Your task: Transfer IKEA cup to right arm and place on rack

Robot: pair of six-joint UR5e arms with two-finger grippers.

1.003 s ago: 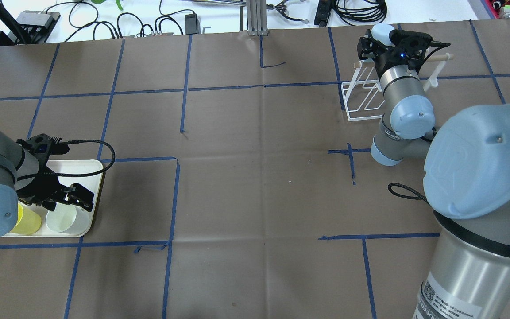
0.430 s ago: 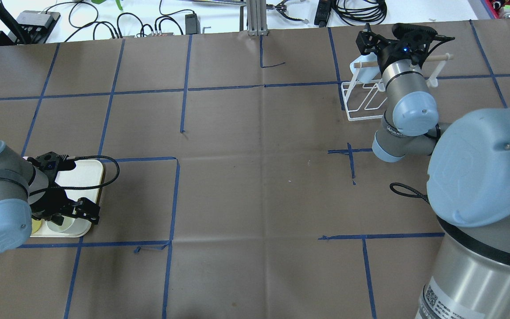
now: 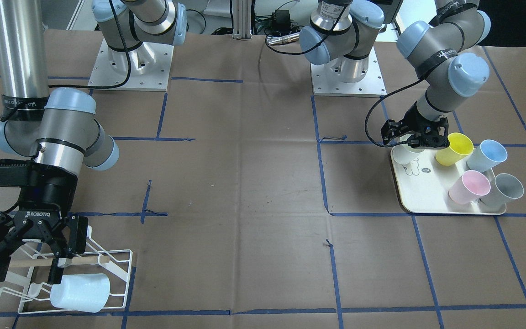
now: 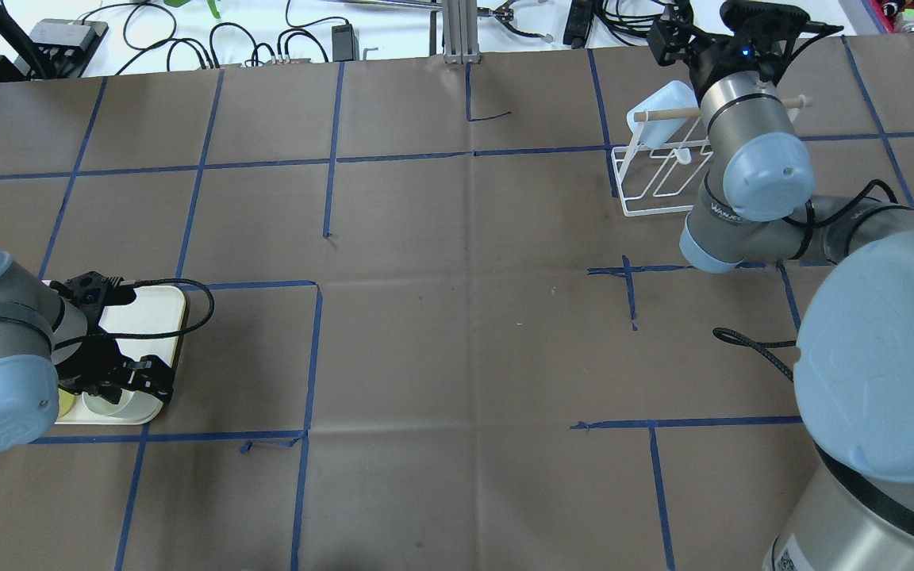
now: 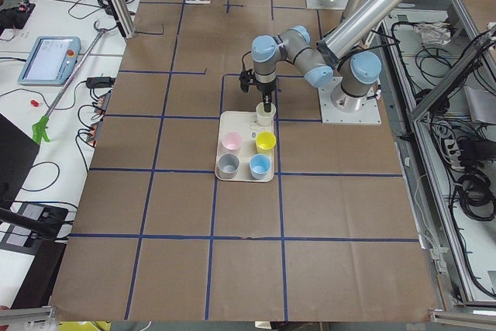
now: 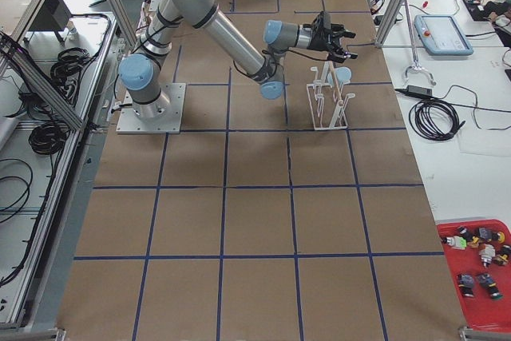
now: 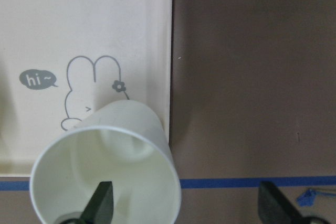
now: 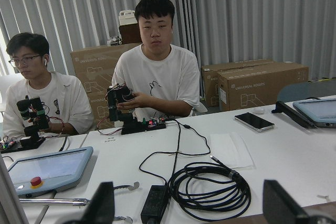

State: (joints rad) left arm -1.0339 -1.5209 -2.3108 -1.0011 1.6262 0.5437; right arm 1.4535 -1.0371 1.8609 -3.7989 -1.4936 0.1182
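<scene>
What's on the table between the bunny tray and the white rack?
Nothing stands there: the overhead view shows only bare brown paper and blue tape lines between tray and rack.

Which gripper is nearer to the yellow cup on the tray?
Left. The left gripper hangs over the white cup right beside the yellow cup; the right gripper is far across the table, above the rack.

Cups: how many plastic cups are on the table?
6. Five sit on the cream tray: cream cup, yellow cup, sky-blue cup, pink cup, grey cup. One pale blue cup hangs on the white wire rack.
</scene>
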